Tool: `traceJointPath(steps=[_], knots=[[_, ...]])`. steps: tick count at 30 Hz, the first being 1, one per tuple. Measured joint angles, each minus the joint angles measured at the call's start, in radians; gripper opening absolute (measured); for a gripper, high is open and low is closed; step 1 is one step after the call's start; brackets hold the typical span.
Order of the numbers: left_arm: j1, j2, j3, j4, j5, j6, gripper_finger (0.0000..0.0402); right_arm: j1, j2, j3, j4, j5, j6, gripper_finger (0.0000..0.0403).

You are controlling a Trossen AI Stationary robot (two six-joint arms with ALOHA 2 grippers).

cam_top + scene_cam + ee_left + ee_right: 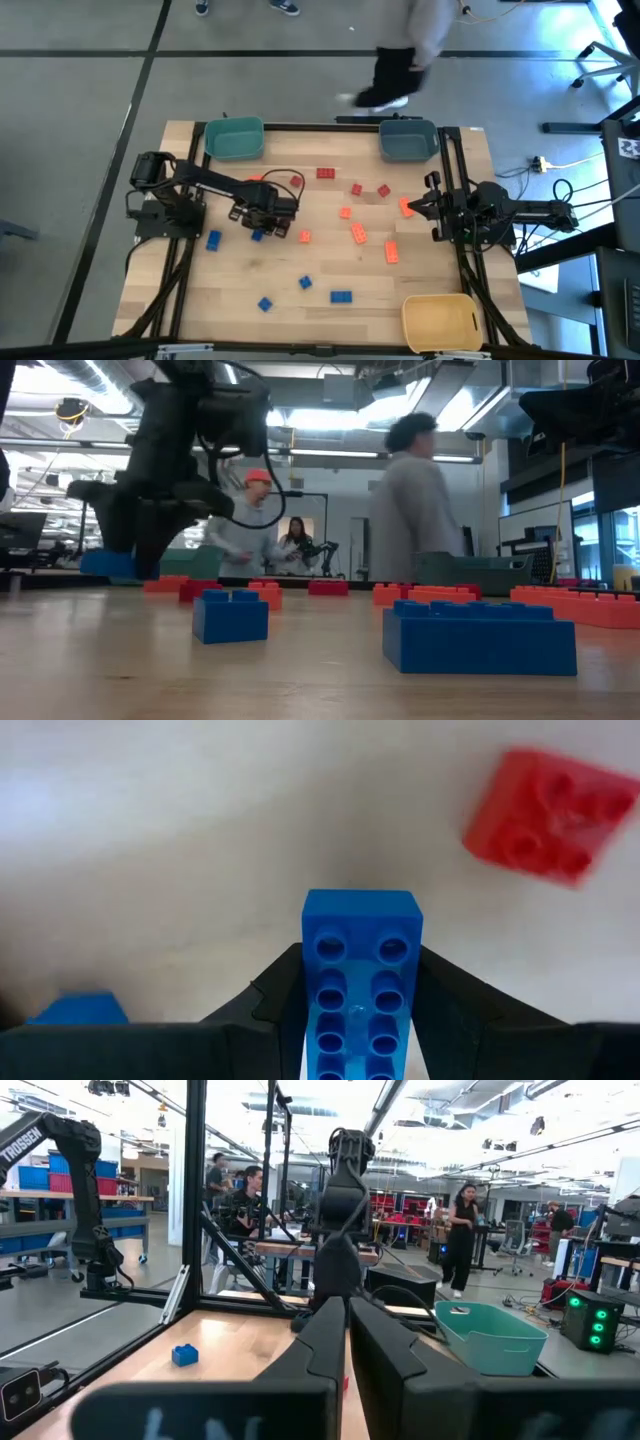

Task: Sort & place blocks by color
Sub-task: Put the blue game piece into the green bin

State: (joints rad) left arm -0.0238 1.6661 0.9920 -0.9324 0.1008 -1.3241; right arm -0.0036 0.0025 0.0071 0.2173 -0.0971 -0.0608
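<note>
Both arms are dark, nearly black, built of chunky jointed segments with rounded housings at each joint. The left arm point(205, 182) carries a thin black cable that loops up in an arc near its wrist. The right arm point(520, 210) trails black cabling out behind its base. The left tool point(360, 1010) ends in two matte black fingers point(275, 995) with angled, stepped inner faces. The right tool point(345, 1330) has two long, flat, dark fingers point(320, 1340) tapering forward.
</note>
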Motion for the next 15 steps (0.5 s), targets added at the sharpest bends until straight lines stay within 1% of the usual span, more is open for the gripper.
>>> traceJointPath(steps=[8,15], knots=[[0.05,-0.002,0.113,-0.096,-0.027,0.103,0.0131,0.0,0.0,0.0,0.0,0.0,0.003,0.0023],[0.147,-0.004,0.269,-0.222,-0.087,0.249,0.0131,0.0,0.0,0.0,0.0,0.0,0.003,0.0023]])
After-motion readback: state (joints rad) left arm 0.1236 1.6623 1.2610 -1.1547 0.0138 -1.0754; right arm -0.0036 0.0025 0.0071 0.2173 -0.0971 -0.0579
